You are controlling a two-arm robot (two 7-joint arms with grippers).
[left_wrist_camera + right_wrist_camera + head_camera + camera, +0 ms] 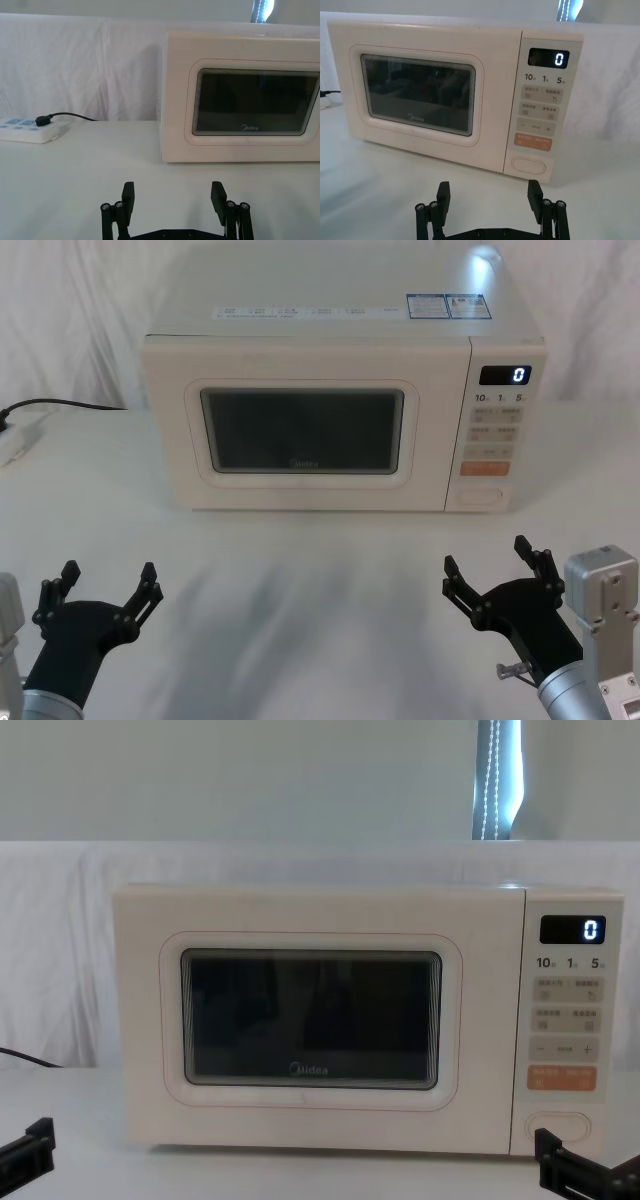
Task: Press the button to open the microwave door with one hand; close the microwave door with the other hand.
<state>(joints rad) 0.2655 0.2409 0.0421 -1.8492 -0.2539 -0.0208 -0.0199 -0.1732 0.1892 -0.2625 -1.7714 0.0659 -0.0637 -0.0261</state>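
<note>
Now the microwave door [305, 430] is closed, flush with the oven front at 12 o'clock on the white table [300, 610]. The button [481, 495] sits at the bottom centre of the panel. Left gripper [107, 587] at 8 o'clock and right gripper [487, 562] at 4 o'clock have open fingers, holding nothing, with bare table between them and the oven.

Microwave door [305, 430]: cream, thin pinkish outline, dark glass window. Button [480, 495]: cream, thin outline. Orange key [484, 468] above it. Display [505, 375]: black, white digit. Left gripper [108, 584] and right gripper [487, 560]: black. Tabletop [300, 590]: smooth white.
</note>
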